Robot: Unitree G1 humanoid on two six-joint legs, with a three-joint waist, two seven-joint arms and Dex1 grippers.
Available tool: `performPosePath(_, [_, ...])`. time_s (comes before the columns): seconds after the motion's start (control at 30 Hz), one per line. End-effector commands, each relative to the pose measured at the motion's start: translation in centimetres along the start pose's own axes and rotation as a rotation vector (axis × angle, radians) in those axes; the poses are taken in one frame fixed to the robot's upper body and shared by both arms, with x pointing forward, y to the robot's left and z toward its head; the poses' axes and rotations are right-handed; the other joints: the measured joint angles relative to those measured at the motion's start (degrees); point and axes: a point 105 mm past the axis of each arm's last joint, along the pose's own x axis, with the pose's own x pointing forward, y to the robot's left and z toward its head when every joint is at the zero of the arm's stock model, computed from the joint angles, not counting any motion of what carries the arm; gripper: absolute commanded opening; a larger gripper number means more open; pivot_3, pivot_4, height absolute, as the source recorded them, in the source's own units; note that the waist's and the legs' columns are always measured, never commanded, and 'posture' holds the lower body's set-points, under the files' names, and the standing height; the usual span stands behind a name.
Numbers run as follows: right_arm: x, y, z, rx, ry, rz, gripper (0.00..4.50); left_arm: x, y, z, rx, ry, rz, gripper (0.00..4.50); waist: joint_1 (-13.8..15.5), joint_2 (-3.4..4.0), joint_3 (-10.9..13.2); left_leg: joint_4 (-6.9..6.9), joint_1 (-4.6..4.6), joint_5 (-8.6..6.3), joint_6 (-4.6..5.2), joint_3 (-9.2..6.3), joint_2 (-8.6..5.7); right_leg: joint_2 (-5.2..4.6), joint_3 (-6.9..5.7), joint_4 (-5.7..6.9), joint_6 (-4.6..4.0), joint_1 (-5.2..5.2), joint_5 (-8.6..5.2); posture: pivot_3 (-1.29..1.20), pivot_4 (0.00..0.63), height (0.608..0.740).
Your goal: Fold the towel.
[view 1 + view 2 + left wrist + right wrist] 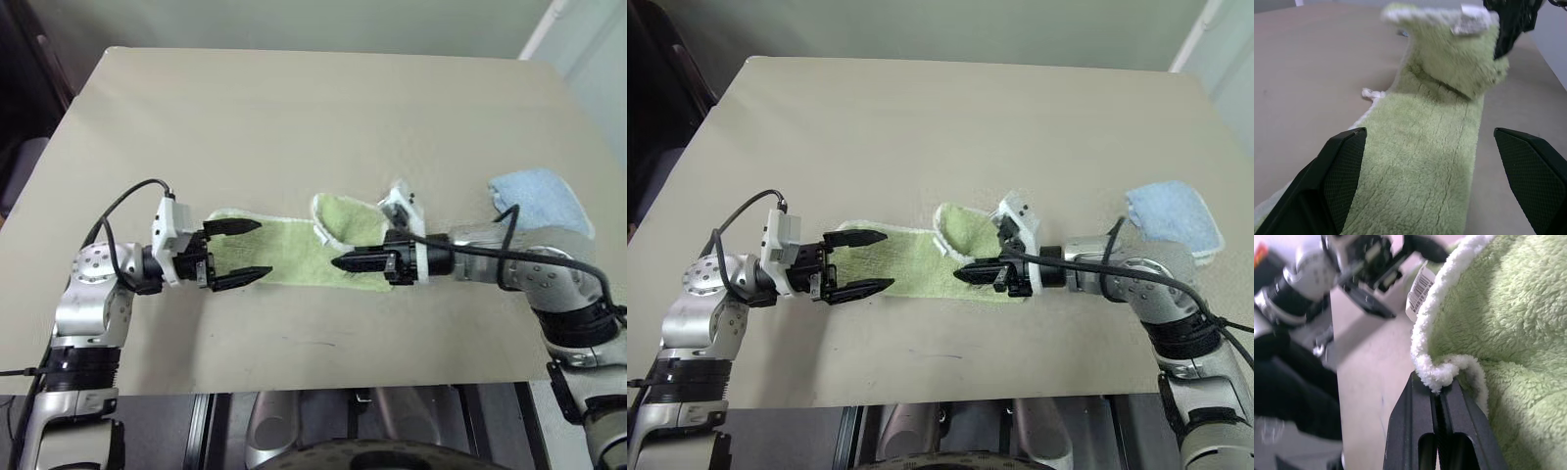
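The light green towel (pixel 294 250) lies as a long strip across the table's middle. My left gripper (pixel 265 249) hovers open over the strip's left end, one finger on each side of the cloth (pixel 1425 147). My right gripper (pixel 335 262) is shut on the towel's white stitched edging (pixel 1437 372). It holds the right end raised and curled over toward the left. A white tag (pixel 1420 289) hangs from that raised edge. In the right wrist view the left gripper (pixel 1376 259) shows beyond the held edge.
A smaller light blue towel (pixel 539 196) lies folded at the right side of the beige table (pixel 294 117), behind my right arm. The table's front edge (pixel 294 387) runs close below both arms.
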Motion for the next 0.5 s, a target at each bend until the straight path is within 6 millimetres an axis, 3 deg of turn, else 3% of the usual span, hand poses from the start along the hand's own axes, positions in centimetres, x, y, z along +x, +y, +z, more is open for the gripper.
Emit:
performPosePath(0.03, [0.9, -0.2, 0.0, -0.043, 0.032, 0.034, 0.04, 0.1, -0.3, 0.9, 0.044, -0.018, -0.005, 4.5, -0.02, 0.0, 0.0, 0.0, 0.0, 0.0, 0.0, 0.0, 0.0, 0.0, 0.0, 0.0, 0.0, -0.01, 0.0, 0.0, 0.15, 0.697])
performPosePath(0.3, [1.4, -2.1, 0.3, -0.117, 0.012, -0.027, 0.04, -0.4, -0.6, 0.7, 0.04, -0.012, 0.015, 4.5, -0.05, 0.01, 0.0, 0.0, -0.07, 0.0, 0.0, 0.0, 0.01, 0.0, 0.0, 0.05, -0.05, -0.11, -0.01, 0.0, 0.15, 0.697])
performPosePath(0.4, [1.2, -1.8, 0.9, -0.136, -0.028, -0.007, 0.64, -0.5, -0.7, 0.7, 0.038, -0.011, 0.017, 4.5, -0.07, 0.01, 0.0, 0.0, -0.07, 0.0, -0.01, 0.01, 0.01, 0.0, 0.01, 0.09, -0.09, -0.13, -0.01, 0.0, 0.15, 0.697])
performPosePath(0.5, [1.0, -1.2, 1.5, -0.149, -0.056, 0.019, 1.62, -0.5, -0.5, 0.8, 0.039, -0.01, 0.019, 4.5, -0.06, 0.01, 0.0, 0.0, -0.07, 0.03, -0.03, 0.01, 0.01, 0.0, 0.0, 0.16, -0.11, -0.15, -0.02, 0.0, 0.15, 0.697])
